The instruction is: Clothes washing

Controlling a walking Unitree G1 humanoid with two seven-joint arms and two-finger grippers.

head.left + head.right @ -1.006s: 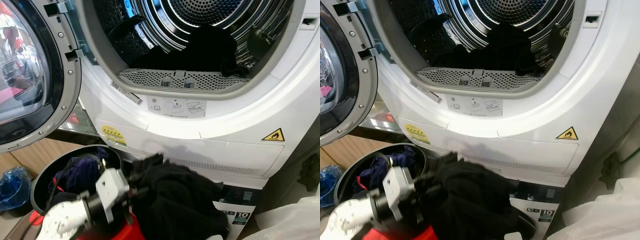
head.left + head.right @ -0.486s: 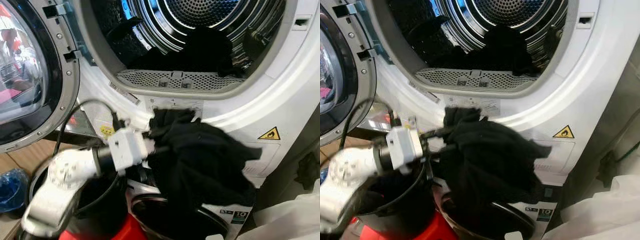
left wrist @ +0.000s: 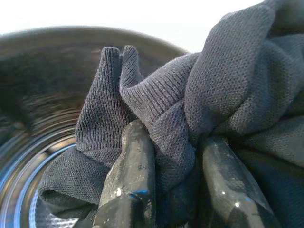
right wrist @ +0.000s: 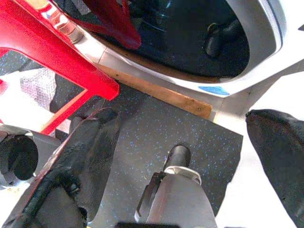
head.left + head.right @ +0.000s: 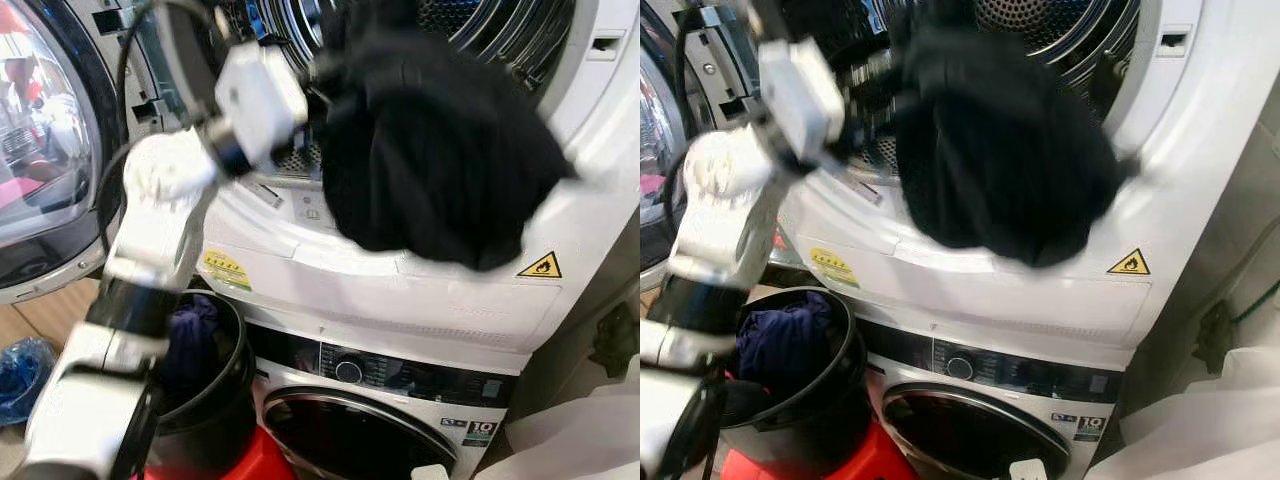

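you have the left gripper [image 3: 175, 185] closed tight on a fold of the bulky black knit garment [image 5: 430, 140], both fingers [image 3: 128, 180] biting into the cloth. most of the garment hangs beyond and below the jaws, free in the air in front of the white upper machine's round opening [image 5: 560, 90], not yet in the drum. past the jaws you see ribbed steel drum wall [image 3: 33, 109]. below the jaws, the black round laundry basket [image 5: 215, 400] holds a dark blue piece [image 5: 190, 335], so more loading is likely left. the right gripper [image 4: 175, 156] hangs idle with its fingers apart, empty.
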